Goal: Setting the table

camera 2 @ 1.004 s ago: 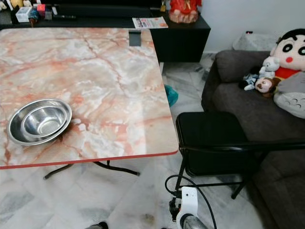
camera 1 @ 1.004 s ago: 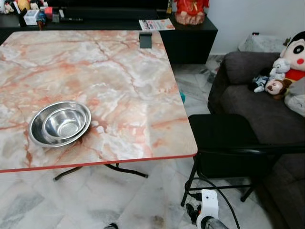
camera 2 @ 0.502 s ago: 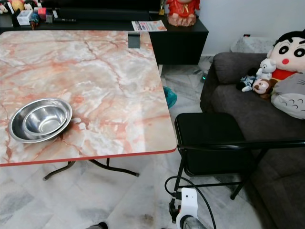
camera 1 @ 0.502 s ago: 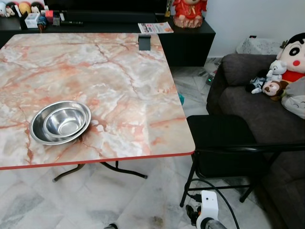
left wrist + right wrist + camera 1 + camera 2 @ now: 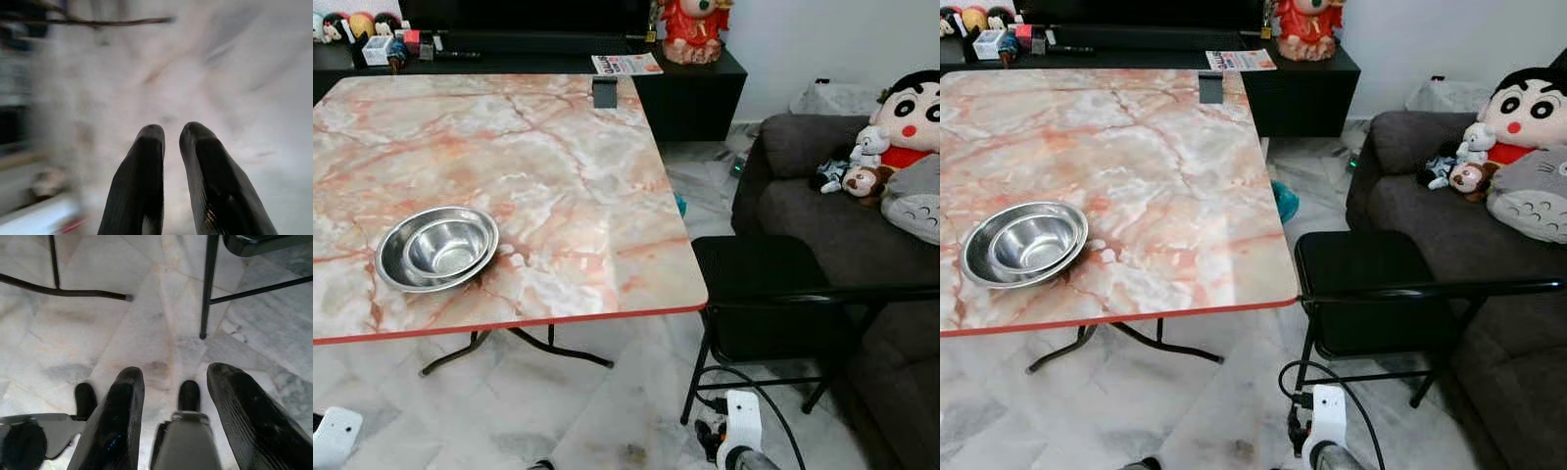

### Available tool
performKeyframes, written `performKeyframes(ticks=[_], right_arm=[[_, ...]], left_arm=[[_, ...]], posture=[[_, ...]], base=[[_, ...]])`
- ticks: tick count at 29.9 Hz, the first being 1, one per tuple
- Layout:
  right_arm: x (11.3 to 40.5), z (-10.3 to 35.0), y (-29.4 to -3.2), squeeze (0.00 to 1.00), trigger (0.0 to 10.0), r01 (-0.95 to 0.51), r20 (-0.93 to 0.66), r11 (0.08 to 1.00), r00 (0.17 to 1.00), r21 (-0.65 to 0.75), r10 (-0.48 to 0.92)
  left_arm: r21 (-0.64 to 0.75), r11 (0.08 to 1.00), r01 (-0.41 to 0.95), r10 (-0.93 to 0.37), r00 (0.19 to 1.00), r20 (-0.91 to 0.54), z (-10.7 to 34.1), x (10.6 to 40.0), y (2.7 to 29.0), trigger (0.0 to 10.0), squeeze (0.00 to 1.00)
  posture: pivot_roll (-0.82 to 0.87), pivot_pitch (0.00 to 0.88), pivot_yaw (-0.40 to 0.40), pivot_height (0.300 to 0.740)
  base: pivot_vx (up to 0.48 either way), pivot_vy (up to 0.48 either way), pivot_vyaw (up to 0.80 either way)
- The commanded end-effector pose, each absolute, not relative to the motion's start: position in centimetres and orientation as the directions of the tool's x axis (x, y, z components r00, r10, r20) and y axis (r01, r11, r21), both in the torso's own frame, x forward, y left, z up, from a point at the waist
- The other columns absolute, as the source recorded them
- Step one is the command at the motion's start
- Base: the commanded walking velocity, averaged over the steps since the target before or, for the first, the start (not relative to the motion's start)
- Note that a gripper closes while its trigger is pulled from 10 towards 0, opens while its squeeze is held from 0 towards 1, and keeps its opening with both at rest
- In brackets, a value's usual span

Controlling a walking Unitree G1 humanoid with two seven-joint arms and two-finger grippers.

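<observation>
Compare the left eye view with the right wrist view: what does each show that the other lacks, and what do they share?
Left eye view: the table with two nested steel bowls, the sofa and its toys. Right wrist view: the right gripper, fingers open, hanging above the floor. Shared: the marble floor, the chair's legs, the table's foot.

Table (image 5: pixel 568 166) mostly bare; nested bowls (image 5: pixel 437 249) near front-left; chair (image 5: pixel 769 294) flanks right edge.
</observation>
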State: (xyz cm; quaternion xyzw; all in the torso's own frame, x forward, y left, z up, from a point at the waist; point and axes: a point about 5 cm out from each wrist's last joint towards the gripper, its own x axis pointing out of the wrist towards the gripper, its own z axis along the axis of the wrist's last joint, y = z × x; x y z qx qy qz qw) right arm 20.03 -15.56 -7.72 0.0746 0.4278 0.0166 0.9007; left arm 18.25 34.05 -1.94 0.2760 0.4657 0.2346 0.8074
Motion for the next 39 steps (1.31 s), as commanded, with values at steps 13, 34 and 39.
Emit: performKeyframes(ticks=[13, 34, 39], right_arm=[[19.4, -8.0, -15.9, 0.0, 10.0, 0.078, -0.782, 0.986, 0.619, 0.148, 0.069], [19.3, -8.1, -16.3, 0.0, 10.0, 0.065, -0.785, 0.99, 0.616, 0.127, 0.06], [18.9, -8.3, -16.7, 0.0, 10.0, 0.062, -0.798, 0.993, 0.601, 0.104, 0.046]], left_arm=[[0.127, 0.99, -0.062, 0.136, 0.661, -0.738, -5.0, 23.1, 22.3, 10.0, 0.0], [0.106, 0.992, -0.061, 0.122, 0.599, -0.792, -6.7, 21.1, 20.7, 10.0, 0.0], [0.126, 0.991, -0.047, 0.13, 0.586, -0.8, -6.9, 20.9, 20.6, 10.0, 0.0]], posture=[[0.06, 0.117, -0.024, 0.74], [0.06, 0.094, -0.03, 0.74], [0.05, 0.091, -0.031, 0.74]], base=[[0.0, 0.0, 0.0], [0.0, 0.07, 0.0], [0.0, 0.43, 0.0]])
